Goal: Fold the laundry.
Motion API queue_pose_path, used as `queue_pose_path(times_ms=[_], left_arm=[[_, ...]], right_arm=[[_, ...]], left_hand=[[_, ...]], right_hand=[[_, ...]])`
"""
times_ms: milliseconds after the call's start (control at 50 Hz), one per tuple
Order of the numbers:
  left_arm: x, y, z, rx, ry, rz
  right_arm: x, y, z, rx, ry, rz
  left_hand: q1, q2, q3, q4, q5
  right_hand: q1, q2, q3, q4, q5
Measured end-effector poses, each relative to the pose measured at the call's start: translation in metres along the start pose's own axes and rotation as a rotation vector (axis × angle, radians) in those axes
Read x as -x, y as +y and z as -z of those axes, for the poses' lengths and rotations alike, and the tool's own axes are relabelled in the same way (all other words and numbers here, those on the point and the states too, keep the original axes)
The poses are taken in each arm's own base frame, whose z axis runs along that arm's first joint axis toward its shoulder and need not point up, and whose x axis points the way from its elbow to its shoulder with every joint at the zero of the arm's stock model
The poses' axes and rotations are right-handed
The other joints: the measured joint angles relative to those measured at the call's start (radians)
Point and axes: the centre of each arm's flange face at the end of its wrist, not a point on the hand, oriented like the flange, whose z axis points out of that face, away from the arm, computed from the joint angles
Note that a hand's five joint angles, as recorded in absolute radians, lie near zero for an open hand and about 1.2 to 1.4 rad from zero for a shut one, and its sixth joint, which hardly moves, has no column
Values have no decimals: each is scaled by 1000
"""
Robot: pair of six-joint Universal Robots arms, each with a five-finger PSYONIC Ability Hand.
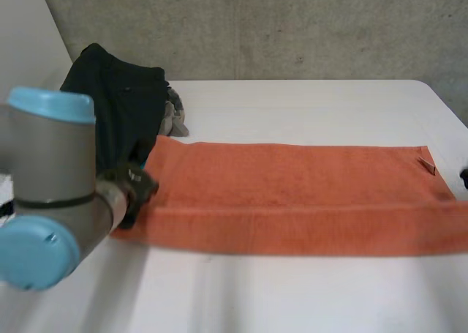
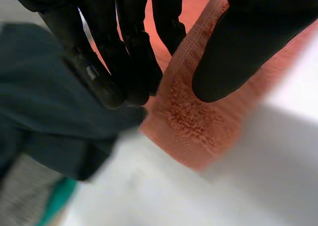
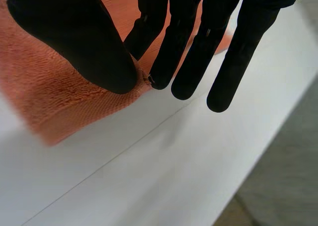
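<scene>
An orange towel (image 1: 292, 194) lies long across the white table (image 1: 307, 106), its near edge doubled over into a thick band. My left hand (image 1: 131, 188) is at the towel's left near corner. In the left wrist view the fingers (image 2: 124, 57) and the thumb pinch the towel's (image 2: 194, 121) edge between them. My right hand (image 1: 464, 177) is at the towel's right end by the table's edge. In the right wrist view its thumb (image 3: 84, 42) and one finger pinch the towel's (image 3: 54, 97) corner, while the other fingers hang straight above the table.
A pile of dark clothes (image 1: 121, 106) with a grey-beige piece (image 1: 174, 118) sits at the back left, touching the towel's left end; the dark cloth (image 2: 49, 102) lies right beside my left hand. My left arm's elbow (image 1: 44, 194) bulks in front. The table's right edge (image 3: 248, 171) is close to my right hand.
</scene>
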Motion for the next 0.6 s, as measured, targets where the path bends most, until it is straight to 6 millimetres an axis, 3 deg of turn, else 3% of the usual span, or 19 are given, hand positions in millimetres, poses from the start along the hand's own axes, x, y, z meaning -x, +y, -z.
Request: queue_pose_path(times_ms=[220, 360, 400, 440, 460, 480, 500, 540, 600], left_arm=[[39, -62, -74, -272, -243, 72], [45, -85, -116, -353, -324, 60], [43, -88, -126, -364, -336, 54], [39, -90, -134, -372, -342, 49], [38, -91, -136, -374, -343, 48], [34, -92, -140, -378, -342, 44], [29, -92, -143, -381, -340, 41], [23, -93, -145, -382, -333, 38], [15, -93, -145, -376, -321, 35]], right_arm=[[-20, -40, -58, -244, 262, -6], [-25, -57, -104, -343, 414, 14], [-24, -60, -118, -365, 441, 19], [-23, -62, -128, -381, 453, 16], [-22, -63, -133, -388, 456, 14], [-20, -64, -141, -400, 458, 6], [-17, -64, -148, -407, 456, -6], [-13, -64, -153, -406, 446, -26], [-11, -63, -153, -386, 415, -69]], left_hand=[[0, 0, 0, 0, 0], [0, 0, 0, 0, 0], [-239, -238, -212, -219, -200], [-538, -474, -464, -477, -456], [-538, -474, -464, -477, -456], [-901, -833, -820, -827, -792], [-978, -947, -928, -952, -902], [-981, -985, -974, -996, -935], [-981, -995, -980, -1002, -935]], right_hand=[[0, 0, 0, 0, 1], [0, 0, 0, 0, 1], [-123, -150, -152, -154, -138], [-408, -441, -430, -428, -443], [-512, -524, -510, -508, -528], [-743, -760, -740, -736, -768], [-855, -889, -878, -882, -901], [-915, -965, -966, -966, -975], [-916, -973, -981, -986, -981]])
